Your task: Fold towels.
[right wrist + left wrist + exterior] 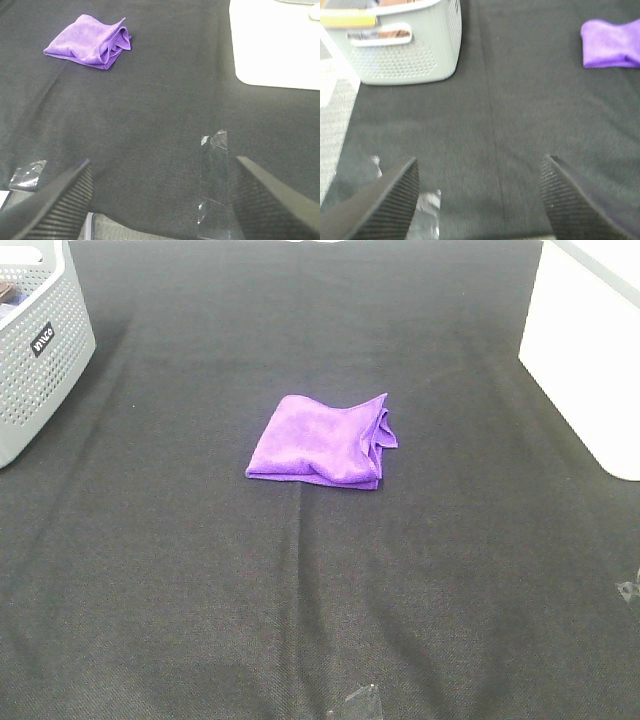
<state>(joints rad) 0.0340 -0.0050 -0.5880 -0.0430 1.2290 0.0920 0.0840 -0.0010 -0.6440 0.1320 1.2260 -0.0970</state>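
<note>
The purple towel (322, 441) lies folded into a small, slightly rumpled packet at the middle of the black table cover. It also shows in the left wrist view (611, 43) and in the right wrist view (90, 40). Its layered open edges face the right side of the table. No tag shows. Neither gripper appears in the exterior high view. My left gripper (480, 200) is open and empty, far from the towel, near the table's front left. My right gripper (160, 200) is open and empty near the table's front right edge.
A grey perforated basket (40, 350) stands at the back left and also shows in the left wrist view (407, 50). A white box (590, 350) stands at the back right. Strips of clear tape (214, 185) lie near the front edge.
</note>
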